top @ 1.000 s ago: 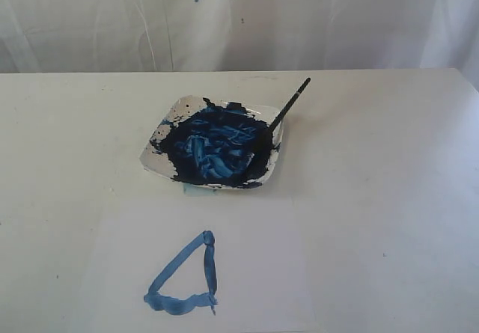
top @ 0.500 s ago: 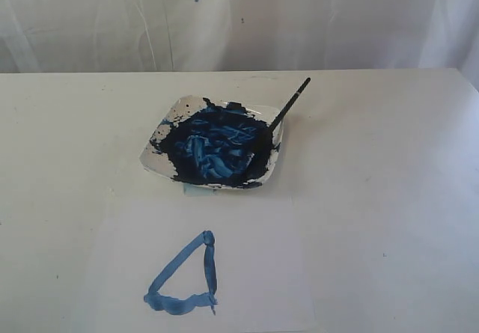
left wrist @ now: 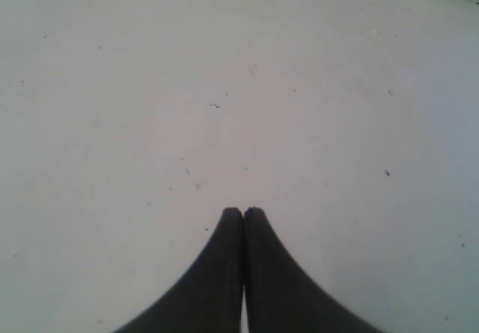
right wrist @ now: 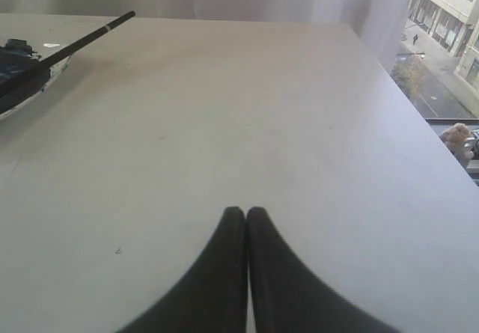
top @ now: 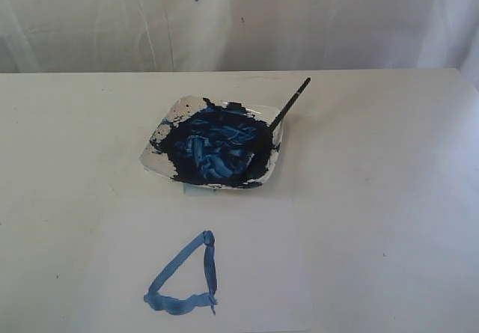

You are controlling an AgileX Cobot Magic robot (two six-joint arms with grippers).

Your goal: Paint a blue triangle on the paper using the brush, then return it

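The exterior view looks down at a slant across the table (top: 389,161) toward a white curtain (top: 337,19) at the top of the frame, with the plate (top: 152,159) near centre. The left wrist view hangs low and close behind the left gripper (left wrist: 243,213), seeing bare tabletop; the right wrist view, behind the right gripper (right wrist: 245,212), shares the plate's edge and the brush (right wrist: 82,40) with the exterior view

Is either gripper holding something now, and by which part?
Nothing is held. The left gripper and right gripper are shut and empty; the brush lies on the plate.
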